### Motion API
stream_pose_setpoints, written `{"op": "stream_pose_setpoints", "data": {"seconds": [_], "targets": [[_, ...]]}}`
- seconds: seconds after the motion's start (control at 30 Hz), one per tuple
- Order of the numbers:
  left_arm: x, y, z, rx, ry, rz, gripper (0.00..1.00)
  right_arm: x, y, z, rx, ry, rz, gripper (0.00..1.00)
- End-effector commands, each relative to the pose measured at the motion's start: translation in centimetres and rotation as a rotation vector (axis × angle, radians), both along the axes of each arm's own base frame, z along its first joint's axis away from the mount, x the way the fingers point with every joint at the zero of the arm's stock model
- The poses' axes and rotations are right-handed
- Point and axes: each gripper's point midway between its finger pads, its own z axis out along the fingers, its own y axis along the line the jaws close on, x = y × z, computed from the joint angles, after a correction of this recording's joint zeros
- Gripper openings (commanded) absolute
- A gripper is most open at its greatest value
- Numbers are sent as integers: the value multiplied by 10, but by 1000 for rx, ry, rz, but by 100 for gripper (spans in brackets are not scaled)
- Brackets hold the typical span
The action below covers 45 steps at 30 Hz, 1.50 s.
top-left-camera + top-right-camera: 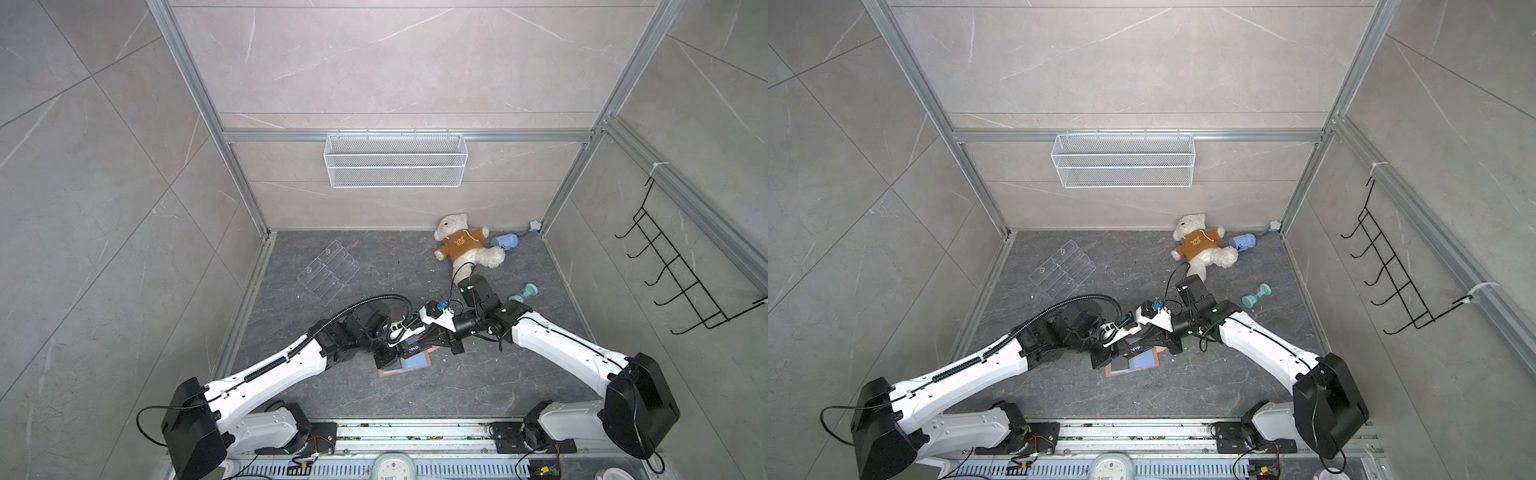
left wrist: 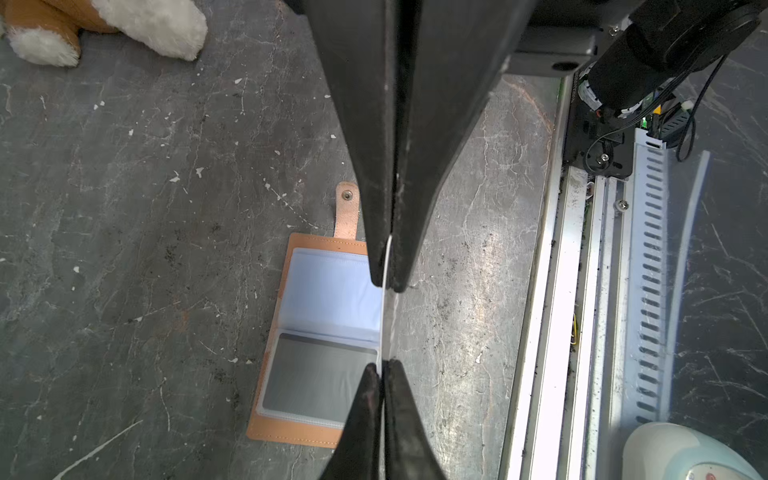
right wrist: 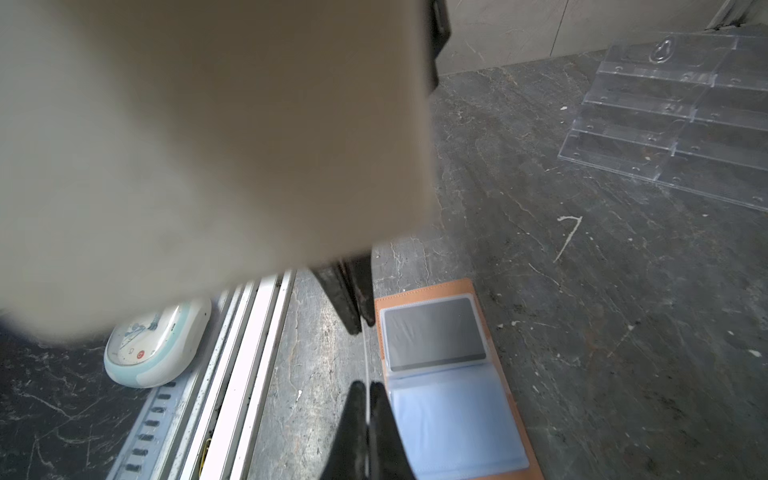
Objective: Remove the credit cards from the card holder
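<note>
Right gripper (image 3: 368, 386) clamped on one end of credit card (image 1: 412, 351), held above card holder (image 3: 428, 289). Left gripper (image 2: 381, 368) tips flank card's other end; gripping or loosened, unclear. Holder lies open on dark floor (image 1: 415, 395) near front rail (image 2: 552, 332); second card (image 3: 434, 332) sits in one sleeve, neighbouring sleeve (image 3: 453, 424) pale blue. Acrylic rack (image 1: 328, 270), teddy bear (image 1: 461, 245) well apart.

Grey marbled walls (image 1: 395, 62); dark stone floor (image 1: 395, 262); white wire basket (image 1: 395, 160).
</note>
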Motion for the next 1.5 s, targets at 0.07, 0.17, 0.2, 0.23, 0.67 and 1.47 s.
{"op": "stream_pose_setpoints", "data": {"seconds": [0.07,0.17,0.2,0.23,0.67,1.47], "targets": [[28,5,54,-117,-148,155,51,-5,-1,5,-2,-9,-11,0],[51,27,73,-165,-170,348,69,-3,-2,10,5,-23,-25,0],[61,37,78,-180,-169,418,72,-3,-2,10,6,-28,-31,0],[72,51,84,-199,-160,498,74,-2,-2,13,11,-37,-35,0],[183,230,80,-154,75,1406,84,3,1,31,26,-37,-54,0],[277,338,-33,-148,439,1743,54,16,13,25,10,0,-18,0]]}}
